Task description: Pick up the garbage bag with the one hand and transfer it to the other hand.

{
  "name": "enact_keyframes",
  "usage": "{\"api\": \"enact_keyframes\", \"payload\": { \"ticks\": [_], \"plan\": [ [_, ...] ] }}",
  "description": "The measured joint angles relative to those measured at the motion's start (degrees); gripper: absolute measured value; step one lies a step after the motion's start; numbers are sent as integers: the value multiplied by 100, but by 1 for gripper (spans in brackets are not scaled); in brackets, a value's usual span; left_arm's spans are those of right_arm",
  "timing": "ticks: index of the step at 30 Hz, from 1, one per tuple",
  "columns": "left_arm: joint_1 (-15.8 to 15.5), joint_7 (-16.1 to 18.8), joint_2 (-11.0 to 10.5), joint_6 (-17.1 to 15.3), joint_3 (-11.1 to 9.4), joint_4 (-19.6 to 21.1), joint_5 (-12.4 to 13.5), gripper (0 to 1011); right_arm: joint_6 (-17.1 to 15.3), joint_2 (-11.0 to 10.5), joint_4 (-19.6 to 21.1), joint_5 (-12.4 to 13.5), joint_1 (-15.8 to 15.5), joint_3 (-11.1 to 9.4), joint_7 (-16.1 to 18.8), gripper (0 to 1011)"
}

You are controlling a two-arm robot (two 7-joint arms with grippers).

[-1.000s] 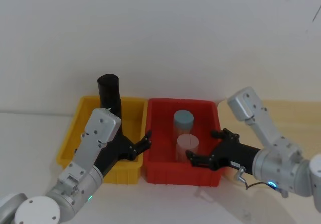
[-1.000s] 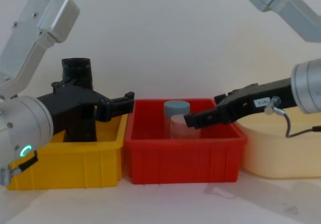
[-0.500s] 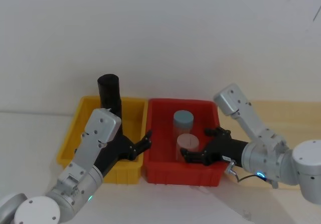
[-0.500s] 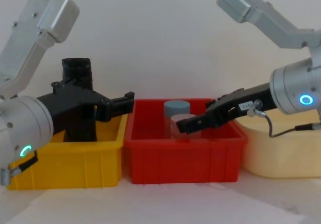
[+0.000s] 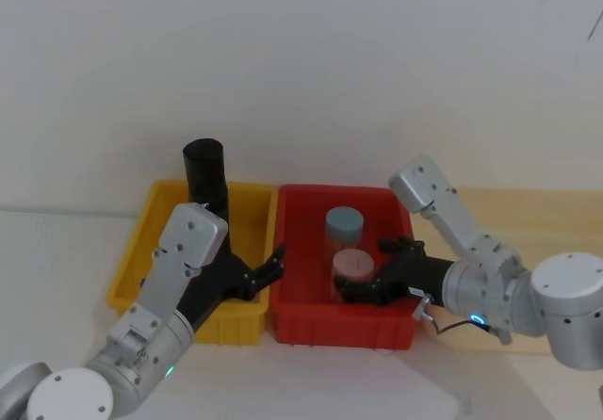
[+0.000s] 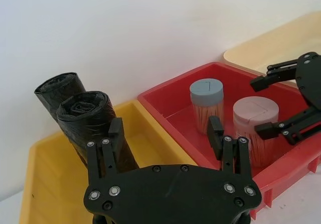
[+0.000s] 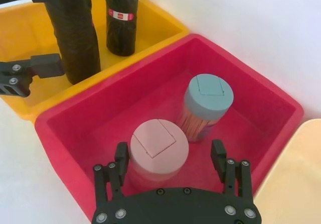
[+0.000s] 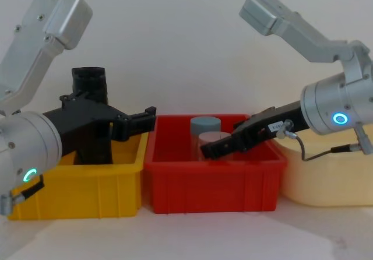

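The garbage bag (image 7: 72, 28), a tall black roll with no sticker, stands upright in the yellow bin (image 7: 15, 38). In the left wrist view it is the nearer roll (image 6: 93, 123). My left gripper (image 6: 165, 128) hangs open over the bin's right side, one finger close beside the roll, nothing held. It shows in the head view (image 5: 268, 265) and the chest view (image 8: 145, 120). My right gripper (image 7: 169, 156) is open over the red bin (image 8: 210, 184), its fingers on either side of a pink-lidded jar (image 7: 158, 146).
A second black roll with a red-and-white sticker (image 7: 120, 13) stands behind the first. A blue-lidded jar (image 7: 208, 101) stands in the red bin behind the pink one. A cream tray (image 8: 326, 178) lies right of the red bin.
My right arm has swung left and reached farther over the red bin, bringing its open fingers around the pink-lidded jar. The left arm and the rolls have not moved.
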State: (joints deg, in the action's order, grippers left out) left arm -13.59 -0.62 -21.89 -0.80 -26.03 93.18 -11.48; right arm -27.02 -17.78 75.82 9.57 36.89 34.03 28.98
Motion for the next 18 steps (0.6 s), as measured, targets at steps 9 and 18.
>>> {"api": "enact_keyframes", "payload": {
  "ticks": [9, 18],
  "plan": [
    [0, 0, 0, 0, 0, 0, 0, 1001, 29, 56, -144, -39, 70, 30, 29, 945],
    [0, 0, 0, 0, 0, 0, 0, 1001, 41, 88, -219, -62, 113, 46, 42, 698]
  ]
}}
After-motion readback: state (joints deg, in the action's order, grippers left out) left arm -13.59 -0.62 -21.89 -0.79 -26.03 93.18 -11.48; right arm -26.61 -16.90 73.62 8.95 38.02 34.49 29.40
